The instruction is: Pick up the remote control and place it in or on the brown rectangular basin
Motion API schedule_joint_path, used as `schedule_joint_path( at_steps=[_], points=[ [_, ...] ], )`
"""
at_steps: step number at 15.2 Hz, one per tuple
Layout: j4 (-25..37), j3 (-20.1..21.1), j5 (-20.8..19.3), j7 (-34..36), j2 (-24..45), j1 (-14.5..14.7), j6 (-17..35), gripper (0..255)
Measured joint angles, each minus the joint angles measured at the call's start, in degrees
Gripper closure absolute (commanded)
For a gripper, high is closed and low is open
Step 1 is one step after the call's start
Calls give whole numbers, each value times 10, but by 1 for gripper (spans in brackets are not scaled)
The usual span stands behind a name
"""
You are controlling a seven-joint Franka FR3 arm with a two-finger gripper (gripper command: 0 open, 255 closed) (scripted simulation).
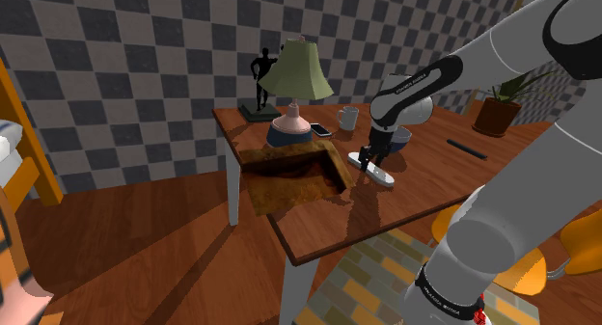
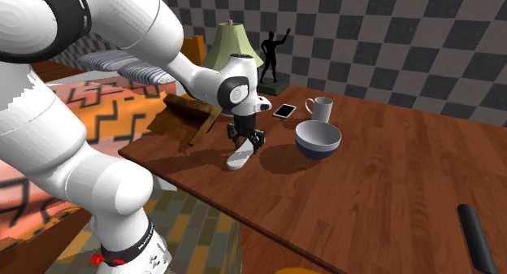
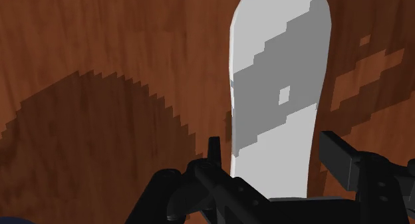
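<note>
Remote (image 1: 378, 173) seen right of centre in shoulder view, flat on table (image 1: 415, 193), not lifted yet. Gripper (image 3: 273, 153) spread, straddling it, nothing pinched. Lift plus drop into brown basin (image 1: 289, 183) undone.

remote (image 3: 279, 90) | near end behind gripper (image 3: 269, 149) | far end apparently cropped

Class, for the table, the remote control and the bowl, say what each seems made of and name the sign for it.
Table: wood with a polished look; reddish-brown grain streaks and a soft sheen. Remote control: drawn plain white and grey, matte; material left open, perhaps plastic. Bowl: possibly glazed ceramic; smooth, white inside and bluish outside, though that is a guess.
</note>
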Motion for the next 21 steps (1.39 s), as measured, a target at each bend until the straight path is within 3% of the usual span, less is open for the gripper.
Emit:
schedule_joint_path(
  at_steps=[7, 21],
  points=[
    [1, 1, -2, 2, -4, 0, -5, 255],
    [56, 24, -15, 16, -74, -8, -127, 255]
  ],
)
